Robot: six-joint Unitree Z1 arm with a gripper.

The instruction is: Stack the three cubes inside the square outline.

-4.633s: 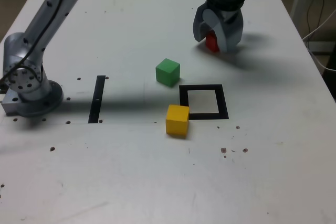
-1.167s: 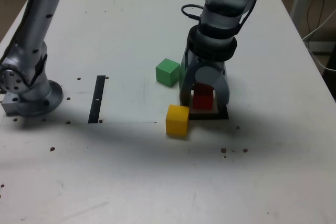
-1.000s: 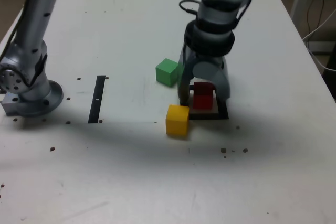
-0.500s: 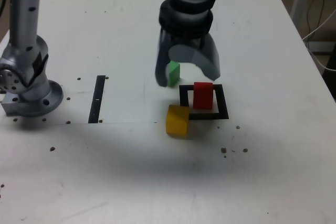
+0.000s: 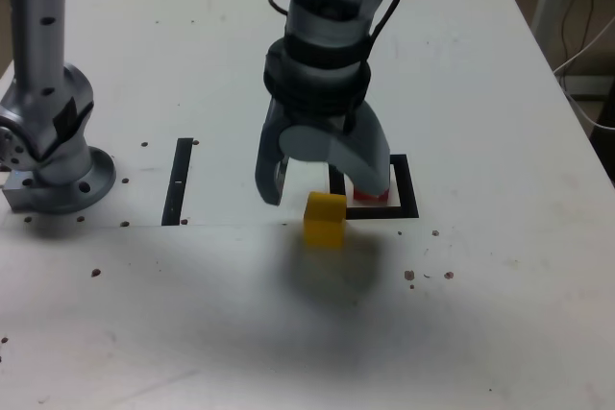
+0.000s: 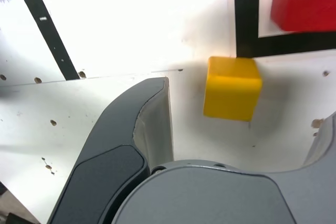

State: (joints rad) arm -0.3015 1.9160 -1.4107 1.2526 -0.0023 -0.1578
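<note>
Red cube (image 5: 370,195) is down inside the square outline (image 5: 407,201) and released. Earlier the hand (image 5: 322,176) was around it; since then the hand has opened wide, lifted off and swung toward the exterior view's left. It now hangs empty over the yellow cube (image 5: 325,219), one finger (image 5: 271,168) on the cube's left, the other in front of the red cube, so only a sliver of red shows there.

Wrist view confirms it: red cube (image 6: 307,1) sits on the pale centre inside the black frame (image 6: 245,14), and the yellow cube (image 6: 232,88) sits on the desk (image 5: 221,314) just outside the frame's near-left corner, touching or almost touching the border. It lies between the spread fingers (image 6: 152,124), nothing gripped.

Green cube isn't visible now; likely hidden behind the arm on the far side, can't confirm.

Status as I read it: base of the stack is placed, two cubes to go. Yellow looks like the next pick. The hand is roughly above it but not yet down around it.

Black strip (image 5: 178,180) off to the left is unrelated.
</note>
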